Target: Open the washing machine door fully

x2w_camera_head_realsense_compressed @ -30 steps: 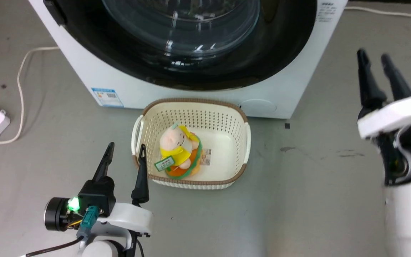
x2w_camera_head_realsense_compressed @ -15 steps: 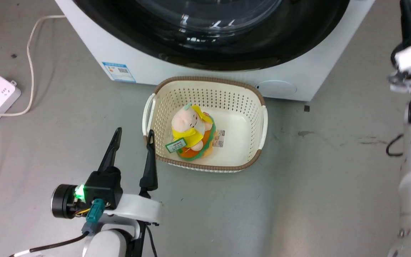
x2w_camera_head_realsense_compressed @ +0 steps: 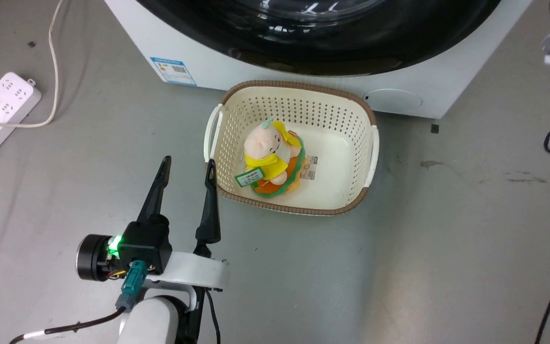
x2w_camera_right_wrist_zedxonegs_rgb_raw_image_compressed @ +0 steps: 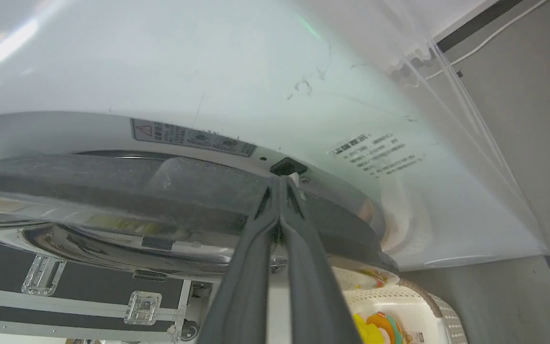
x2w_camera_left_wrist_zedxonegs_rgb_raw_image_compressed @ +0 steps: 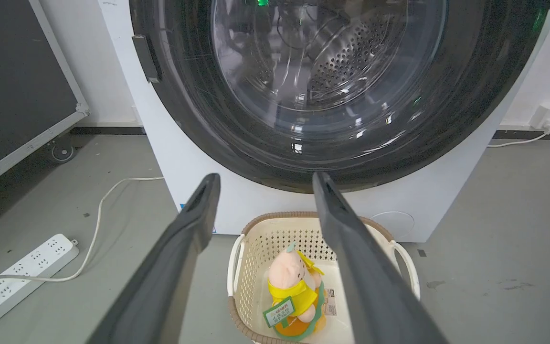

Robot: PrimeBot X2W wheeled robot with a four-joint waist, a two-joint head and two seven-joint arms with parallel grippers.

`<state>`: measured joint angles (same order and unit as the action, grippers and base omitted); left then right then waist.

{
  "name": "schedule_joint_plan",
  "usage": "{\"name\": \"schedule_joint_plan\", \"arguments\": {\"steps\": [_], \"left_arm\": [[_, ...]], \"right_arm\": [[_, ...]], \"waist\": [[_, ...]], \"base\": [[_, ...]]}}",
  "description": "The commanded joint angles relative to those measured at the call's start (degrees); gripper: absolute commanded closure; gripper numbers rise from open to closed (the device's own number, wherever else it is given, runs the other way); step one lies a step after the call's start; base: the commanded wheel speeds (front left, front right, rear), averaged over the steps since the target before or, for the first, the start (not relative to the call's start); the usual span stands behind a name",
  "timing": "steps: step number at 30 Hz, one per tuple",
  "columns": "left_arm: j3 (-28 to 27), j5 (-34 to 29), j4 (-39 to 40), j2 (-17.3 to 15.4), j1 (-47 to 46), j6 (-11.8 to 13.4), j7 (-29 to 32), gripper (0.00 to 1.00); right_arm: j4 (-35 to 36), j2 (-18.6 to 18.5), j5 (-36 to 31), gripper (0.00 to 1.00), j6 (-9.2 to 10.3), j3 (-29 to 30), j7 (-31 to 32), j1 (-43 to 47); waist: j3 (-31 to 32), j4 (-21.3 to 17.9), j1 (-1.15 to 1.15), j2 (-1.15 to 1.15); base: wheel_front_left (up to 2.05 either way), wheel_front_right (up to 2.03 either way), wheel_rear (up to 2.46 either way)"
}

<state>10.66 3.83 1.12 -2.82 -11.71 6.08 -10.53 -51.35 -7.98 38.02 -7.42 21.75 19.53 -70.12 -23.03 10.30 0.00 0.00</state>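
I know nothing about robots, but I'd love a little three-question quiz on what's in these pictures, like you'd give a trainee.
1. True or false: the two dark fingers of the left gripper stand spread apart.
2. What lies in the cream perforated plastic basket with the brown rim? A) a folded towel B) a pink plush toy in yellow C) a detergent bottle
3. Fill in: in the head view, the white power strip lies to the robot's ____ of the white front-loading washing machine.
Key: 1 true; 2 B; 3 left.
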Motion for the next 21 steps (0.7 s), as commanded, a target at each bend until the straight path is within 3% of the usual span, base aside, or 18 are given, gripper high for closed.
{"name": "schedule_joint_plan", "arguments": {"steps": [1, 13, 21], "left_arm": [[0.5, 0.5, 0.2, 0.0, -1.0, 0.6, -0.7, 0.0], [2.4, 1.4, 0.3, -0.1, -3.1, 1.8, -2.1, 0.0], [3.2, 1.7, 0.2, -0.1, -4.1, 2.5, -3.0, 0.0]], "right_arm": [[-2.3, -0.6, 1.3, 1.0, -0.06, 0.8, 1.3, -3.3], [-10.8, -2.3, 4.6, 1.0, -0.06, 5.3, 9.3, -12.3], [-15.6, -2.9, 5.6, 1.0, -0.06, 8.5, 18.3, -15.3]], "waist": [[-0.6, 0.4, 0.0, 0.0], [-3.8, 2.0, 0.0, 0.0], [-5.3, 3.1, 0.0, 0.0]], "base": [[0.0, 0.0, 0.0], [0.0, 0.0, 0.0], [0.0, 0.0, 0.0]]}}
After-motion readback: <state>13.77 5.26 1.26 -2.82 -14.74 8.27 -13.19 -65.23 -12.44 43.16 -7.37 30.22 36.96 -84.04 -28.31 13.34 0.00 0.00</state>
